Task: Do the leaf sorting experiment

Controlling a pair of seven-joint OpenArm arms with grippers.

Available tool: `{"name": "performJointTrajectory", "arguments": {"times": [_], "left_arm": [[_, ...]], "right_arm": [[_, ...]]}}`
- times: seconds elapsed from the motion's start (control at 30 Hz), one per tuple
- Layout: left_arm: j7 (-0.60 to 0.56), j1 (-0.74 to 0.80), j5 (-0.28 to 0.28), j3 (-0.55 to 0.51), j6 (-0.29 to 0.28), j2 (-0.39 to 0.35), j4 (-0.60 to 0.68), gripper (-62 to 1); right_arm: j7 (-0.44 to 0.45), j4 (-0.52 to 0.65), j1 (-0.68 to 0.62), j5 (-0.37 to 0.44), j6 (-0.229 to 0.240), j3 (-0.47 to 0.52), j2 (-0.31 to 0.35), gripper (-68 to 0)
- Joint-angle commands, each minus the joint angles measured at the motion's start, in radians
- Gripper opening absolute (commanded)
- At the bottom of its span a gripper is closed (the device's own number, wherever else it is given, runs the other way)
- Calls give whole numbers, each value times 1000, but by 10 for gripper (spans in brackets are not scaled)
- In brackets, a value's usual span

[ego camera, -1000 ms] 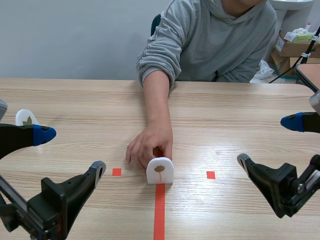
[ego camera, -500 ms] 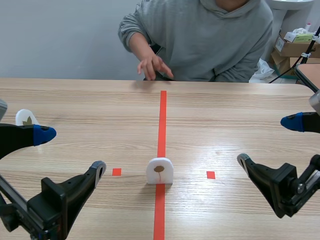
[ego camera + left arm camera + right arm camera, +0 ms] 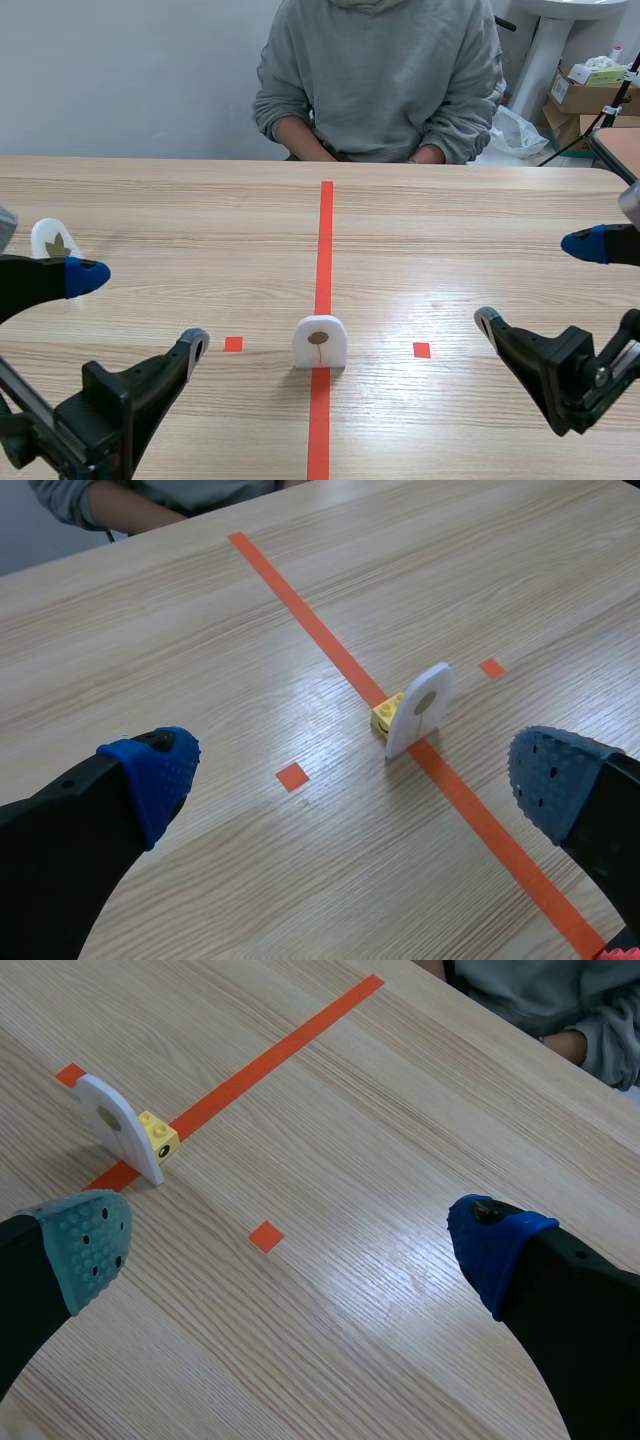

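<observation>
holds nothing in the left fingers point(image 3: 150, 775), spread wide; nothing in the right fingers point(image 3: 495, 1245), spread wide too. shows the white leaf card point(image 3: 320, 341) upright on the orange-red tape line point(image 3: 325, 240), between both arms and apart from them, with a yellow brick point(image 3: 386, 714) touching its back. has a second leaf card point(image 3: 52, 240) beside the left arm, a pale wood-grain desk point(image 3: 480, 230), a person point(image 3: 385, 70) in grey seated across, a plain grey wall point(image 3: 120, 70) and cardboard boxes point(image 3: 590, 92) behind.

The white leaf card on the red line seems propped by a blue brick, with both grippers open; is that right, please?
Not quite: the brick is yellow, not blue, as the left wrist view shows. The white leaf card does stand on the red line, and the left gripper and right gripper are open.
</observation>
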Motion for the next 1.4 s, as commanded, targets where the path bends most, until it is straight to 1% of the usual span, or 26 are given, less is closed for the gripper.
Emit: {"name": "performJointTrajectory", "arguments": {"times": [0.0, 0.17, 1.37], "left_arm": [[-14, 0, -6, -5, 1, 5, -3, 14], [-17, 0, -6, -5, 1, 5, -19, 14], [-21, -3, -6, -5, -2, 5, -19, 14]], "right_arm": [[12, 3, 12, 14, -3, 10, 3, 4], [12, 3, 12, 14, -3, 10, 3, 4], [11, 3, 12, 14, -3, 10, 3, 4]]}}
